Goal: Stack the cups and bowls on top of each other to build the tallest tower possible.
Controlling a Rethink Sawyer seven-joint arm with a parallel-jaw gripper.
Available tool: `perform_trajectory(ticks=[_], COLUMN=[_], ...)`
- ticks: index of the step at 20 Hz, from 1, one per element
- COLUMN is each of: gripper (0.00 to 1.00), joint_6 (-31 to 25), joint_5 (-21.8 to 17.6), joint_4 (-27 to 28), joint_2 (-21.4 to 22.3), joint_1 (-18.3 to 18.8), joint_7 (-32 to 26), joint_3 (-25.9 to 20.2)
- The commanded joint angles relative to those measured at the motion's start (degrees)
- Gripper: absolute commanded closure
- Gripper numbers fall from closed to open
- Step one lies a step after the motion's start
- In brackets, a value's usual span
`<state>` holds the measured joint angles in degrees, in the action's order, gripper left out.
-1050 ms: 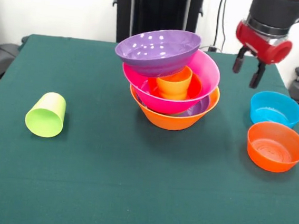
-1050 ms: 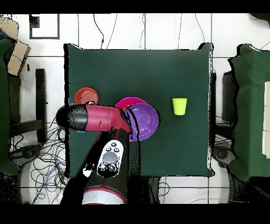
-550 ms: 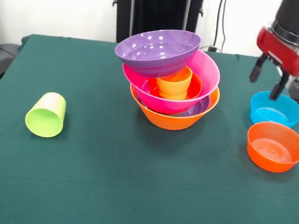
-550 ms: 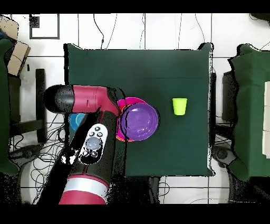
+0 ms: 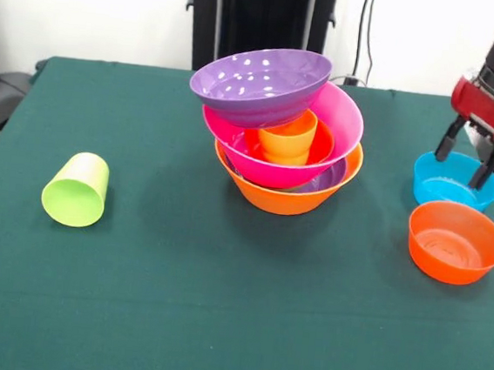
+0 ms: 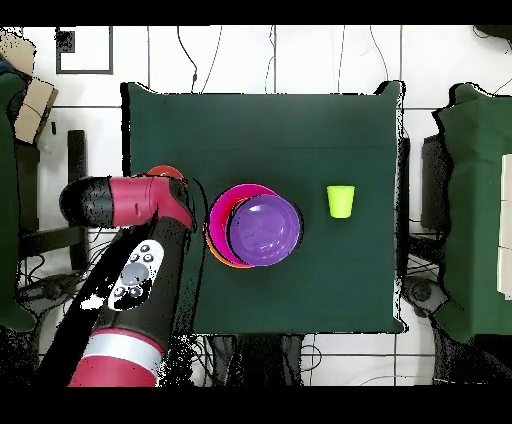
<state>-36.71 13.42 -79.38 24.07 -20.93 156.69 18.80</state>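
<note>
Claw (image 5: 468, 162) open, empty, over blue bowl (image 5: 454, 180) at right; light, slick plastic, pinch its rim.

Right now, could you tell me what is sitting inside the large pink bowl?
Inside the pink bowl a small red-orange bowl holds the orange cup. The tilted purple bowl on top covers the pink bowl's left part, so anything there is hidden.

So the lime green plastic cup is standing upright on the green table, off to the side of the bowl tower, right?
Not quite. The lime green plastic cup is off to the side of the bowl tower, apart from it on the green table, but it is not upright. It lies on its side, its open mouth facing the camera. The front view shows this.
</note>
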Motion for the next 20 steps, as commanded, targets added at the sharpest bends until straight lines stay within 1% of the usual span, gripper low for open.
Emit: perform_trajectory(ticks=[1,2,5,8,10,11,13,15,17,18,20], gripper=[0.00,0.00,0.00,0.00,0.00,0.00,0.00,0.00,0.00,0.00,0.00], joint_6=[-0.90,-1.32,0.53,1.05,2.45,5.53,11.81,15.90,19.20,20.39,22.33], joint_5=[1.18,0.85,-0.16,-0.92,-1.25,-0.86,-0.94,-0.91,-0.77,-0.52,0.43], joint_4=[-10.92,-11.60,-14.62,-17.01,-17.88,-18.81,-18.19,-15.70,-13.88,-13.31,-13.71], joint_2=[8.06,8.99,11.30,13.71,13.75,12.83,8.51,3.51,-0.61,-2.06,-3.10], joint_1=[-3.50,-3.62,-3.09,-0.87,0.70,2.26,2.89,1.27,-0.65,-1.56,-2.23], joint_7=[10.89,10.03,7.14,3.34,2.02,1.69,4.07,8.16,10.89,11.70,11.87], joint_3=[0.66,1.19,1.61,1.08,0.45,-1.09,-2.07,-0.80,1.02,2.03,2.50])
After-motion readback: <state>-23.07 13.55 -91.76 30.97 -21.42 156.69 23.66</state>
